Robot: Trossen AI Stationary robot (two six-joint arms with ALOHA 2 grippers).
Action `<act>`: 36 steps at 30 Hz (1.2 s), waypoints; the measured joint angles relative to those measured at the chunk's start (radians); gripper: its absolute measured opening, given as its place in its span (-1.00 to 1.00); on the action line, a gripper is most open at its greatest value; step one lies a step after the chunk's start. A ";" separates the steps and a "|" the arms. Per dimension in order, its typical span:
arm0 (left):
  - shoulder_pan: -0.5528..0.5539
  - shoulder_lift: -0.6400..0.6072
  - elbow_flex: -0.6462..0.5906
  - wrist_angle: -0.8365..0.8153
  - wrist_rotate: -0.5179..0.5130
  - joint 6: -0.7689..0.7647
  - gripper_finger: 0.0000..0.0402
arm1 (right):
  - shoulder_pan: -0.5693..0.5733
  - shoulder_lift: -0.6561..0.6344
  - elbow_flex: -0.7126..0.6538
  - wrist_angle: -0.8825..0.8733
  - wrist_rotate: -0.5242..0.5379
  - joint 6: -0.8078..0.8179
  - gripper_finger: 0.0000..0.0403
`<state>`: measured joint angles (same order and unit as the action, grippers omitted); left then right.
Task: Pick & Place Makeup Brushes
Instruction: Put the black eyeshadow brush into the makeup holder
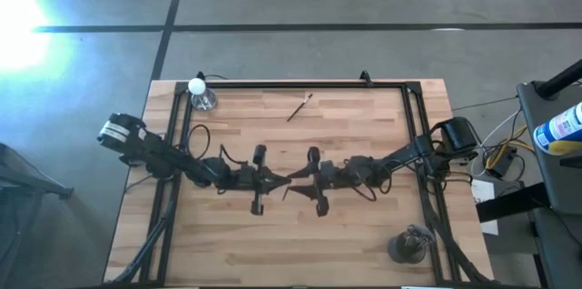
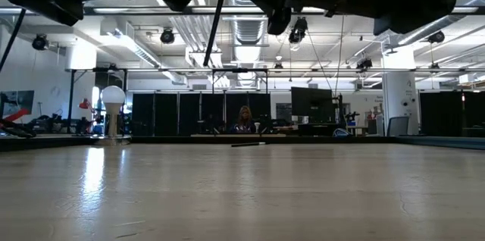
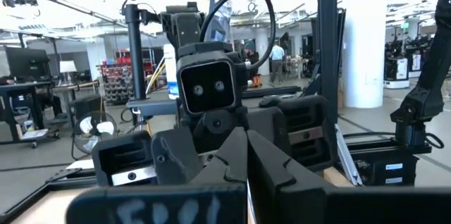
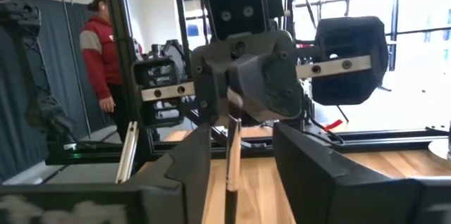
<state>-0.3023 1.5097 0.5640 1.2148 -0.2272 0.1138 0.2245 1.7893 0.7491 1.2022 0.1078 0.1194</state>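
Both arms meet above the middle of the table. My left gripper (image 1: 280,180) (image 4: 243,108) is shut on a thin makeup brush (image 4: 232,160), which hangs down from it. My right gripper (image 1: 298,178) faces it, open. Its two fingers (image 4: 187,164) stand on either side of the hanging brush without touching it. In the left wrist view my own shut fingers (image 3: 246,168) hide the brush. A second makeup brush (image 1: 300,105) (image 2: 248,144) lies flat on the table near its far edge. My left gripper pinches the brush near its upper end (image 4: 233,117) between its two shut fingers. The fingers reach in about level from the table's left and lie across the stick. The brush hangs below them, nearly upright and clear of the table.
A small clear bottle with a round white cap (image 1: 200,94) (image 2: 113,112) stands at the far left corner. A dark cup-like holder (image 1: 409,245) stands at the near right. A black frame (image 1: 291,84) runs along the table's far edge. People stand in the room beyond.
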 joint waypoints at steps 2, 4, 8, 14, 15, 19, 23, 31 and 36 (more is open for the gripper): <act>0.000 0.000 0.000 0.001 -0.001 0.007 -1.00 | 0.000 0.000 0.005 -0.002 0.000 -0.009 -0.39; 0.001 0.000 0.000 0.009 -0.002 0.013 -1.00 | 0.000 0.000 0.011 -0.010 -0.001 -0.014 -0.50; 0.004 0.000 0.000 0.017 -0.009 0.022 -1.00 | 0.000 0.000 0.027 -0.055 -0.003 -0.015 -0.73; 0.006 0.000 0.000 0.015 -0.072 -0.008 -1.00 | 0.002 -0.015 0.034 -0.115 0.005 0.011 -0.91; 0.006 0.000 0.000 0.016 -0.113 -0.024 -0.99 | 0.003 -0.029 0.033 -0.144 0.013 0.033 -0.91; 0.007 -0.011 -0.010 0.020 -0.212 -0.034 -0.93 | 0.046 -0.130 0.031 -0.374 0.126 0.091 -0.92; 0.004 -0.016 -0.019 0.014 -0.209 -0.037 -0.84 | 0.138 -0.264 0.030 -0.618 0.319 0.192 -0.92; 0.009 -0.021 -0.031 0.009 -0.209 -0.012 -0.79 | 0.454 -0.569 0.031 -1.167 0.847 0.667 -0.93; 0.020 -0.021 -0.031 0.008 -0.209 0.011 -0.79 | 0.651 -0.665 0.103 -1.560 1.105 1.066 -0.93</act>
<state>-0.2826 1.4887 0.5331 1.2226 -0.4360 0.1245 0.8757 1.1241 0.8521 -0.3575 1.2129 1.1858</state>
